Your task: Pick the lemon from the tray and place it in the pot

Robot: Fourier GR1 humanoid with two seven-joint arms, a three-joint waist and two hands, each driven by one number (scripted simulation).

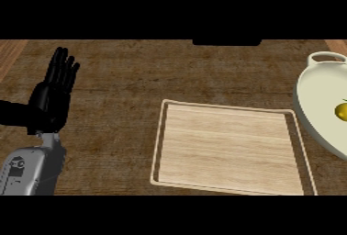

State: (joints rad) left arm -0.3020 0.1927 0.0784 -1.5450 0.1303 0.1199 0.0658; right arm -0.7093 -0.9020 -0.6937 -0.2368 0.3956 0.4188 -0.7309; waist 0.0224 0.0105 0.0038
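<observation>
A small yellow lemon [342,110] lies inside the cream-white pot [313,98] at the right edge of the head view, cut partly by that edge; a loop handle [326,56] shows at the pot's upper rim. Just left of the pot, nearly touching its side, sits the rectangular light wooden tray with a pale raised rim [159,147], its flat board bare. Both rest on the dark brown wood-grain table [129,82]. The robot's left hand [53,98] shows at the view's left side, well apart from the tray, resting upright with its black fingers [64,66] straight and pointing up, holding nothing; its grey forearm [27,172] comes in from the lower left. The right hand does not show in this view
</observation>
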